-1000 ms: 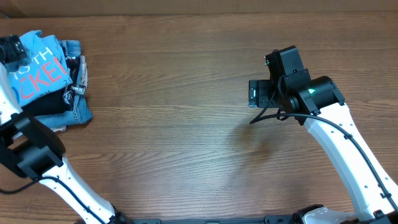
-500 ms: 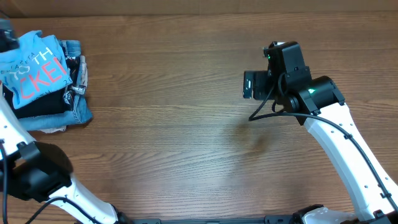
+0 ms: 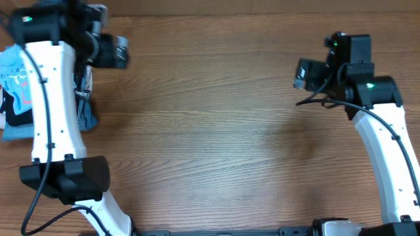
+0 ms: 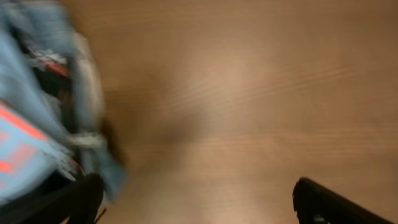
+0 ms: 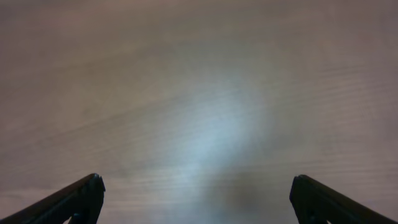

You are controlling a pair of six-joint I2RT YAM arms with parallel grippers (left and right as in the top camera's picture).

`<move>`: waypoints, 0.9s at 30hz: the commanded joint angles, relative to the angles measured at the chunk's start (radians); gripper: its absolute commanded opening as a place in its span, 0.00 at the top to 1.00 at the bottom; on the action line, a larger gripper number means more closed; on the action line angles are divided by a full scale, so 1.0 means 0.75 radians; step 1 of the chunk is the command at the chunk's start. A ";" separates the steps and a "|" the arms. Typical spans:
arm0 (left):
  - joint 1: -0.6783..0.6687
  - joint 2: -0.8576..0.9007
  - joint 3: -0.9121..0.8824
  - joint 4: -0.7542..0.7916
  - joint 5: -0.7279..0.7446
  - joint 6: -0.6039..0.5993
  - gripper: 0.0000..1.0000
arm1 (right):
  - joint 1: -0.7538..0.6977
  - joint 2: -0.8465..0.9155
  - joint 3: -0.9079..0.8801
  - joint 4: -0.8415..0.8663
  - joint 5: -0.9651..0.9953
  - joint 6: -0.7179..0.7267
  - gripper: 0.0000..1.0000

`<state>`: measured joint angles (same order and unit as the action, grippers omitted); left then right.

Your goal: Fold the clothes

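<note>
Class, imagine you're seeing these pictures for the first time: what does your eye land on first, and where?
The sky-blue T-shirt with coral lettering stands out, on a small pile at the far left of the wooden table, partly hidden by the left arm. The left gripper hangs open beside that pile; the right gripper is open over bare wood at the right.

A broad brown wood-grain table [image 3: 210,131] is filling nearly the whole scene from where I'm standing, its grain running left to right. Along its far edge a narrow pale tan strip [image 3: 230,5] is showing, too little to identify. Light from above is pooling into a soft whitish sheen [image 5: 211,143] on the tabletop.
</note>
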<state>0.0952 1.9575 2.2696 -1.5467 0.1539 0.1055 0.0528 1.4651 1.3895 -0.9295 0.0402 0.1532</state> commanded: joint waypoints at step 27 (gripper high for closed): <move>-0.270 -1.588 -1.337 0.543 -0.289 -0.230 0.00 | -0.027 -1.175 -0.546 -0.218 -0.042 0.035 0.00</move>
<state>-0.1043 0.8452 1.3510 -1.1641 -0.0124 -0.0536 0.0341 0.5926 0.9974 -1.0702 0.0044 0.1715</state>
